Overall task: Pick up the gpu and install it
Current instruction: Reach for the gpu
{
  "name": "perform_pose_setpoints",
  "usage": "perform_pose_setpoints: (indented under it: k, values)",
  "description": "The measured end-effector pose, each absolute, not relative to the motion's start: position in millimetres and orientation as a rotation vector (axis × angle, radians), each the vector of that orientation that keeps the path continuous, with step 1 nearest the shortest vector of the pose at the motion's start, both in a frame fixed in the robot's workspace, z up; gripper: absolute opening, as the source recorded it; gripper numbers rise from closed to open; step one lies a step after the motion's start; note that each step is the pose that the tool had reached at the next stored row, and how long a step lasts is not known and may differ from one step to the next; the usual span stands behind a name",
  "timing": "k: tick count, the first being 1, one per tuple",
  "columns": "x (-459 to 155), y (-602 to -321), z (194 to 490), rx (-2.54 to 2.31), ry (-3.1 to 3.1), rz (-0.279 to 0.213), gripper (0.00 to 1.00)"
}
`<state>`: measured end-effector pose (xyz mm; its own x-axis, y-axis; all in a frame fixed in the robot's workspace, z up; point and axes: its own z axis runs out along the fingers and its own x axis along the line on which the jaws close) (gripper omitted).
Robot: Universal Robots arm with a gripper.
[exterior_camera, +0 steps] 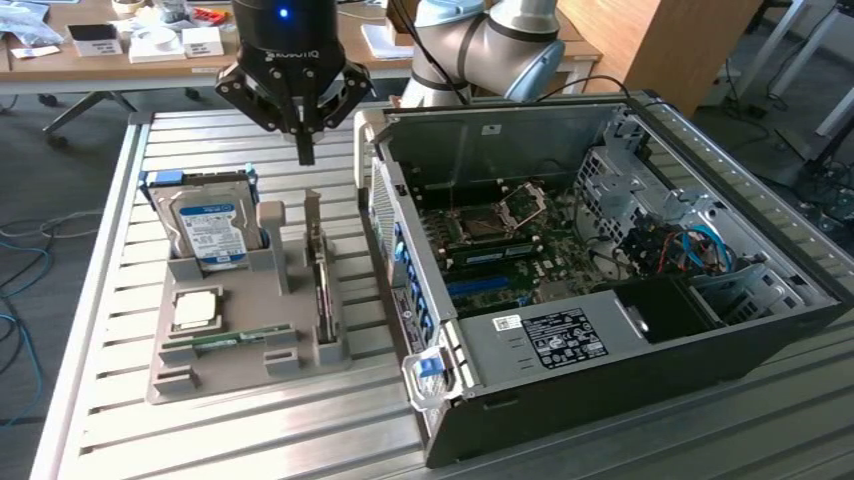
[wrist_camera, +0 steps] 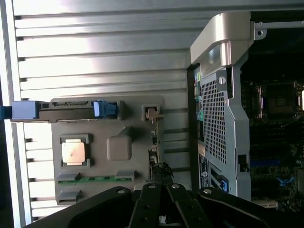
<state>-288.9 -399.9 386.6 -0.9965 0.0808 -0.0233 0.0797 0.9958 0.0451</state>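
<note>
- Tabletop [exterior_camera: 94, 400]: slatted metal. A grey tray [exterior_camera: 247, 375] sits on it toward the exterior view's left, with an open case just to the tray's right.
- Drive [exterior_camera: 207, 228]: stands upright in the tray's far-left slot. Its blue-white label faces the camera, and there is a blue tab at its top corner.
- Chip [exterior_camera: 196, 308]: lies flat in a square recess in front of the drive.
- Memory stick [exterior_camera: 230, 340]: narrow and green, standing on its long edge in a slot on the near side of the chip.
- Gpu [exterior_camera: 322, 285] [wrist_camera: 156, 166]: a thin, dark card that stands on its long edge in the tray's right-hand slot, close to the case wall. It is seen almost edge-on, with a pale bracket strip rising at its far end.
- Gripper [exterior_camera: 306, 150]: hangs above the gpu's far end, apart from it. The fingers [wrist_camera: 145, 209] are pressed together and hold nothing. In the wrist view the card runs in line with them.
- Case [exterior_camera: 747, 330]: dark, lying on its side with the panel off.
- Inside the case: a motherboard [exterior_camera: 534, 250] with an open socket [exterior_camera: 521, 205], blue and red cables [exterior_camera: 687, 250] further right, and a grey box with a white label [exterior_camera: 561, 335] at the near edge.
</note>
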Motion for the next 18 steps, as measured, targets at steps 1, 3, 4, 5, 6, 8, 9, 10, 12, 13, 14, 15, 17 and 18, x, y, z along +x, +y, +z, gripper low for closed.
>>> perform_pose_setpoints:
  k: [1,3,4,5,6,8,9,10,12,13,14,15,17,18]
  values:
    - [-288.9,-400.4,386.6,0.125,3.113,0.069,0.11]
    - [-288.9,-401.5,386.6,0.125,3.113,0.069,0.11]
    - [-288.9,-402.0,386.6,0.125,3.113,0.069,0.11]
    - [-289.0,-402.5,386.6,0.125,3.113,0.069,0.11]
    - [-289.0,-403.0,386.6,0.125,3.113,0.069,0.11]
    - [-289.1,-404.1,386.6,0.125,3.113,0.069,0.11]
    - [-289.1,-404.7,386.6,0.125,3.113,0.069,0.11]
    - [-289.1,-405.3,386.6,0.125,3.113,0.069,0.11]
    - [-289.2,-406.4,386.6,0.125,3.113,0.069,0.11]
    - [-289.2,-407.0,386.6,0.125,3.113,0.069,0.11]
    - [-289.2,-407.6,386.6,0.125,3.113,0.069,0.11]
    - [-289.3,-408.2,386.6,0.125,3.113,0.069,0.11]
    - [-289.4,-409.4,386.6,0.125,3.113,0.069,0.11]
    - [-289.4,-410.0,386.6,0.125,3.113,0.069,0.11]
